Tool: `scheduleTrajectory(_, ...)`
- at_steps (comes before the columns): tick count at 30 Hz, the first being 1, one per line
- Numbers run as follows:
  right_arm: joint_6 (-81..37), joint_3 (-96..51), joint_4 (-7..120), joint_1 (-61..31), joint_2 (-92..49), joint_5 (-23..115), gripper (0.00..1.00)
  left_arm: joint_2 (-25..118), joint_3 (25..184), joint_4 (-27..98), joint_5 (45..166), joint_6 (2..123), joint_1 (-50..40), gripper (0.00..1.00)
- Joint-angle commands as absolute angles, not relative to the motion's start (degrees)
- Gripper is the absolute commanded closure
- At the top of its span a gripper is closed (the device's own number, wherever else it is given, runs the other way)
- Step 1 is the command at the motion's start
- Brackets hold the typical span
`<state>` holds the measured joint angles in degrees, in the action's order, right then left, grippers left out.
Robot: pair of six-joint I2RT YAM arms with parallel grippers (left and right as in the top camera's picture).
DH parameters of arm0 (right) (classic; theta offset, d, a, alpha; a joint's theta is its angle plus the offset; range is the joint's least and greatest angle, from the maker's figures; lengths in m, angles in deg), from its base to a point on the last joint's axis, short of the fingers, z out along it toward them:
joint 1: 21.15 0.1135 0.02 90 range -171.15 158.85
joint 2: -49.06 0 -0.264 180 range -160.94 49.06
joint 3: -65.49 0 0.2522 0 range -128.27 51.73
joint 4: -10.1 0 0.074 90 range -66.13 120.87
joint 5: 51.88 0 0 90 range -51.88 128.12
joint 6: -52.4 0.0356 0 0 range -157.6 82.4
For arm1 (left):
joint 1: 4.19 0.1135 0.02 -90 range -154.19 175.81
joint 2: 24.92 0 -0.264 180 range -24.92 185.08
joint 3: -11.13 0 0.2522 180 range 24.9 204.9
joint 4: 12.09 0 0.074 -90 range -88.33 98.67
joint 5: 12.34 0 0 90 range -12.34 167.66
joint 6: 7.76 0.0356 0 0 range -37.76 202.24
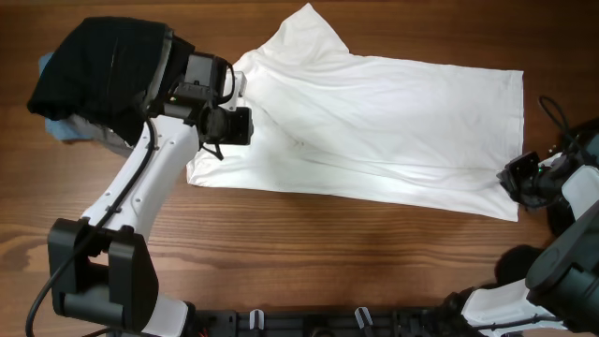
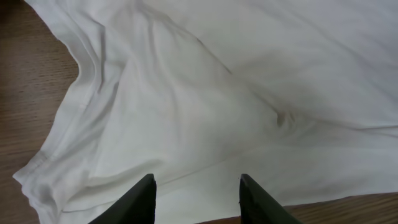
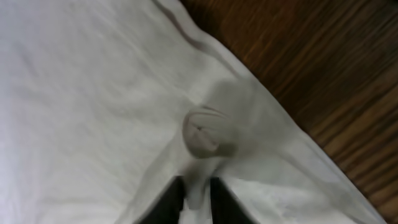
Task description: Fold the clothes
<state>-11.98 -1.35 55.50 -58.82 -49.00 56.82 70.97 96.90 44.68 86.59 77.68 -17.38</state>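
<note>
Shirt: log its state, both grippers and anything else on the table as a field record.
shirt: white, spread out on table, wrinkled, partly folded
left gripper: open, over the sleeve end, holding nothing
right gripper: shut on the shirt near its hem corner, fabric bunched between the fingers
black cloth: heaped at the far corner on the left arm's side
blue cloth: partly under the black cloth

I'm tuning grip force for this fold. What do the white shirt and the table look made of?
The white shirt looks like thin matte cotton-type knit: soft wrinkles, stitched hem, weave too fine to tell. The table looks like wood or wood-look laminate: brown grain lines, slight sheen.
</note>
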Motion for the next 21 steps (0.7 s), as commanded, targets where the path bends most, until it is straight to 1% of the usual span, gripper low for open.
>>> scheduleTrajectory(1,-11.4,-2.4,53.5,-58.8,-49.5,63.2,0.96,71.7,97.8,44.5,87.2,78.8,-17.6,0.58)
scheduleTrajectory(4,-5.9,-2.4,49.8,-58.8,-49.4,69.5,0.96,71.7,97.8,44.3,87.3,78.8,-17.6,0.58)
scheduleTrajectory(7,-0.9,-2.4,45.6,-58.8,-49.4,67.9,0.95,71.8,97.8,44.3,87.3,78.8,-17.6,0.58)
scheduleTrajectory(8,-0.5,-2.4,43.9,-58.8,-49.4,66.5,0.71,71.8,97.8,44.3,87.3,78.8,-17.6,0.58)
scheduleTrajectory(9,-0.1,-2.4,43.0,-58.8,-49.4,65.5,0.60,71.8,97.8,44.2,87.2,78.8,-17.6,0.57)
scheduleTrajectory(11,-1.1,-2.4,40.8,-59.0,-49.4,64.9,0.56,71.8,97.8,44.3,87.2,78.8,-17.6,0.56)
scheduleTrajectory(14,-9.6,-2.4,40.9,-59.0,-49.1,73.0,0.56,71.8,97.8,44.3,87.3,78.8,-17.6,0.54)
scheduleTrajectory(15,-13.4,-2.4,42.7,-58.7,-47.6,78.3,0.56,71.8,97.8,44.5,87.3,78.8,-17.6,0.53)
scheduleTrajectory(16,-16.2,-2.4,44.8,-58.0,-46.0,79.8,0.56,71.8,97.8,44.7,87.3,78.8,-17.6,0.53)
scheduleTrajectory(17,-18.6,-2.4,47.9,-56.8,-44.1,79.8,0.60,71.8,97.8,44.7,87.3,78.9,-17.6,0.53)
scheduleTrajectory(18,-21.5,-2.4,51.6,-54.6,-42.0,79.6,0.66,71.8,97.8,44.7,87.3,78.9,-17.6,0.53)
scheduleTrajectory(19,-22.8,-2.4,55.1,-52.1,-40.6,78.0,0.76,71.8,97.8,44.7,87.3,78.9,-17.6,0.54)
scheduleTrajectory(20,-23.4,-2.4,59.2,-48.2,-39.8,74.9,0.88,71.8,97.8,44.5,87.2,78.9,-17.6,0.54)
scheduleTrajectory(21,-24.0,-2.4,61.3,-45.4,-39.9,72.7,0.90,71.8,97.8,44.3,87.2,78.9,-17.6,0.54)
